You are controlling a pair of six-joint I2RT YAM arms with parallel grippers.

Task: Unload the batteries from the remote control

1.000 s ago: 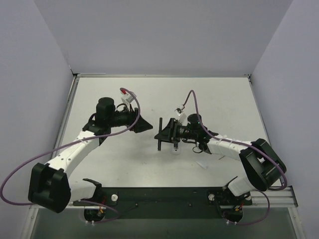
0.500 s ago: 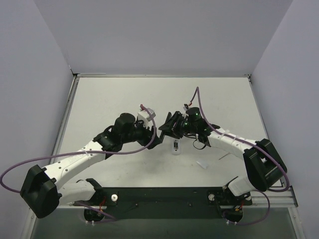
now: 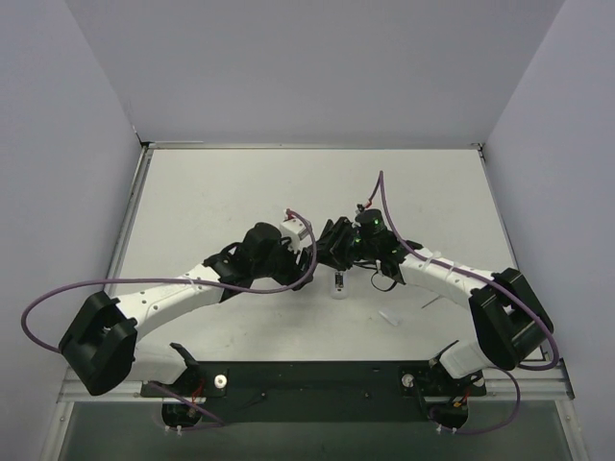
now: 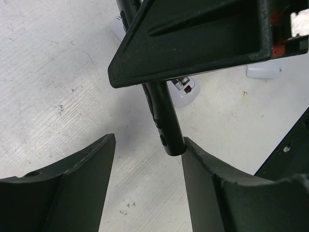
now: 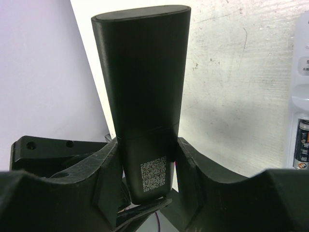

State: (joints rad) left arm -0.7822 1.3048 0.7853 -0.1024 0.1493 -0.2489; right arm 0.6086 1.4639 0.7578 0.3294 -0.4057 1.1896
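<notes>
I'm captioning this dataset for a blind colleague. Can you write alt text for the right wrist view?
The right hand grips a black remote by its lower end, one finger on each side, with a small white code label facing the camera. At the right edge a white remote lies on the pale table, a battery showing in its open compartment.

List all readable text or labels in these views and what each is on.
Nothing legible.
White sticker on the black remote, in the right gripper: code squares, too small to read.
Battery in the white remote: print blurred.
</notes>
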